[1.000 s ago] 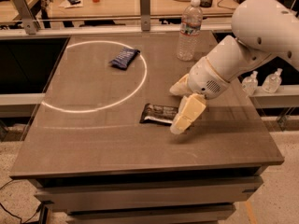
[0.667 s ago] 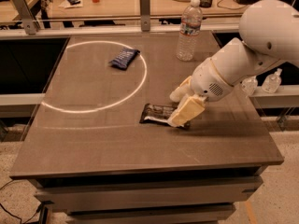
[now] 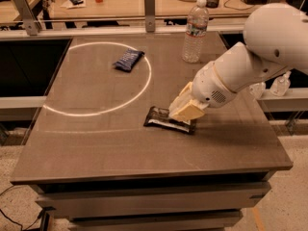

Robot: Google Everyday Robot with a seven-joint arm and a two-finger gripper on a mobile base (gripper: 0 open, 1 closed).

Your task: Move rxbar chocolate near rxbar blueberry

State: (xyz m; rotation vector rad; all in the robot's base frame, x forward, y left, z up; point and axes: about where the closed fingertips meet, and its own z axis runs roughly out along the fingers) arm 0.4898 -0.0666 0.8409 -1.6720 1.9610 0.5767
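Note:
The rxbar chocolate [image 3: 161,119], a flat black wrapper with white marks, lies on the brown table [image 3: 96,143] right of centre. My gripper [image 3: 185,110] is down on the bar's right end, with the white arm reaching in from the right. The rxbar blueberry [image 3: 128,59], a small dark blue wrapper, lies at the back left of the table, well apart from the black bar and inside a white ring of light [image 3: 144,81].
A clear water bottle [image 3: 195,30] stands upright at the back of the table, right of the blue bar and behind my arm. The table's front edge [image 3: 144,172] is well below the black bar. A cluttered bench runs behind the table.
My gripper has stayed at the right end of the black bar. The bar and the blue wrapper have not moved.

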